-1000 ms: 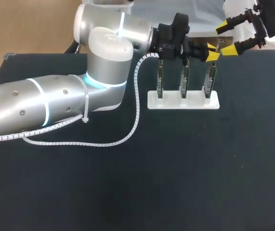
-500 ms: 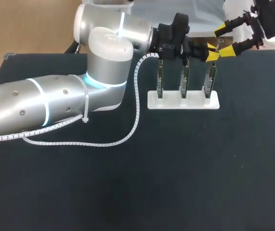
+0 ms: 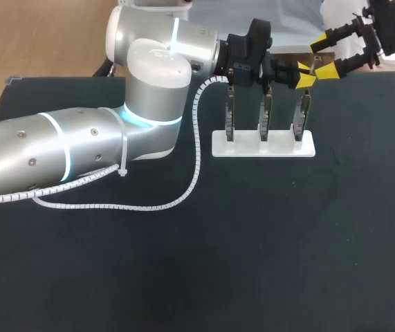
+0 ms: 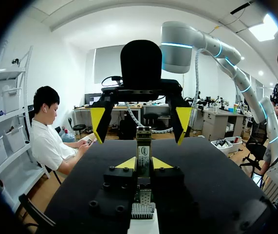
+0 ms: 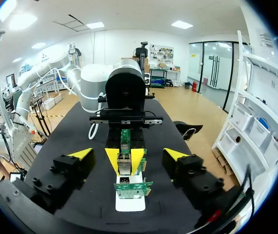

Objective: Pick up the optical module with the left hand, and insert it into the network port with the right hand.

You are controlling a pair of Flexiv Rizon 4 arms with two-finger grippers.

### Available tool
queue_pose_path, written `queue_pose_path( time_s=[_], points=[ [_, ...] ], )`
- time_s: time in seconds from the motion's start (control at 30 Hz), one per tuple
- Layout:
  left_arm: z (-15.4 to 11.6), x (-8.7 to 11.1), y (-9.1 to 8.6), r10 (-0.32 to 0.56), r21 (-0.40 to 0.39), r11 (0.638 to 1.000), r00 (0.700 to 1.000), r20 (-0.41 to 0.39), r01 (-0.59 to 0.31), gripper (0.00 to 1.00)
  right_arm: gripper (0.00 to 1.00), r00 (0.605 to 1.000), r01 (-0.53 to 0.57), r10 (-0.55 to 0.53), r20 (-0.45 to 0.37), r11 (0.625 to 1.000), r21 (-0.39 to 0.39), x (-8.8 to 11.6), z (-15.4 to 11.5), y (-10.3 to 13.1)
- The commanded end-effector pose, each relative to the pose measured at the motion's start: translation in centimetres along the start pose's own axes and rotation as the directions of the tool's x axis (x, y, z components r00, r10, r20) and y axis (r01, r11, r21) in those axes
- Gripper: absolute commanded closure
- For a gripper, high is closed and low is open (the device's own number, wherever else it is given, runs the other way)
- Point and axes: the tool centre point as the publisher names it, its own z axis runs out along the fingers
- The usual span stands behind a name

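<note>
Left gripper clamping optical module, printed label

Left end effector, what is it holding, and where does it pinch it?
The left end effector pinches the optical module by its two sides, near one end.

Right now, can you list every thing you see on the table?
black table: one, black, under everything.
flat white plastic stand: one, white, toward the table's far edge.
upright green circuit boards: three, green and silver, in a row on the stand.
small silver metal optical module: one, silver, held over the end board.
left tool: one, black with yellow tips, shut on the module.
right tool: one, black with yellow tips, open, facing the left tool.
</note>
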Motion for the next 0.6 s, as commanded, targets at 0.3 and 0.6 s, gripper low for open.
queue_pose_path(
  time_s=[0.3,0.6],
  points=[
    [0.07,-0.02,0.15,0.000,0.002,1.000,1.000,-0.002,0.000,1.00,1.00,1.000,0.001,-0.001,-0.003,1.000,0.014,-0.05,0.13,0.68],
    [0.07,-0.02,0.15,0.000,0.002,1.000,1.000,-0.002,0.000,1.00,1.00,1.000,0.003,-0.003,-0.008,1.000,0.009,-0.08,0.33,1.00]
  ],
)
